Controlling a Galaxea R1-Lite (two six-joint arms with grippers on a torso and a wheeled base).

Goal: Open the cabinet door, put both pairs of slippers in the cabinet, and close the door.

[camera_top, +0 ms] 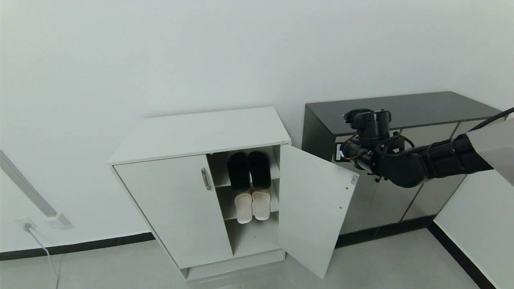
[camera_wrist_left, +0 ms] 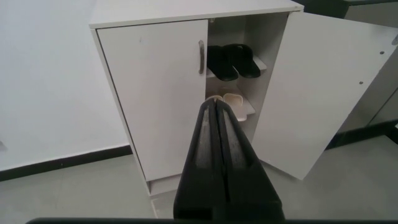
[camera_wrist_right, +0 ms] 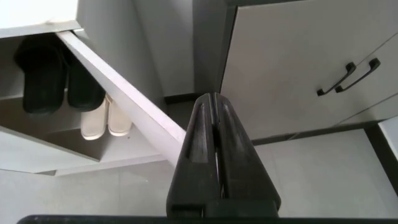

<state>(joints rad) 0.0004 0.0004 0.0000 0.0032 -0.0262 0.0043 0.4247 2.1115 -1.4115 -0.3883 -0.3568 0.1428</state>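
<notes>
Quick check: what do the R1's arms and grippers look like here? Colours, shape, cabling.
Right arm: glossy black rounded segments, pale grey shell nearer the body, thin orange wires looped at the wrist, a black cable above. Left gripper and right gripper: each matte black, two flat fingers tapering to a narrow wedge.

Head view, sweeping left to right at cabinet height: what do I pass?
Wall socket → closed cabinet door → door handle → black slippers → open cabinet door → dark sideboard.
</notes>
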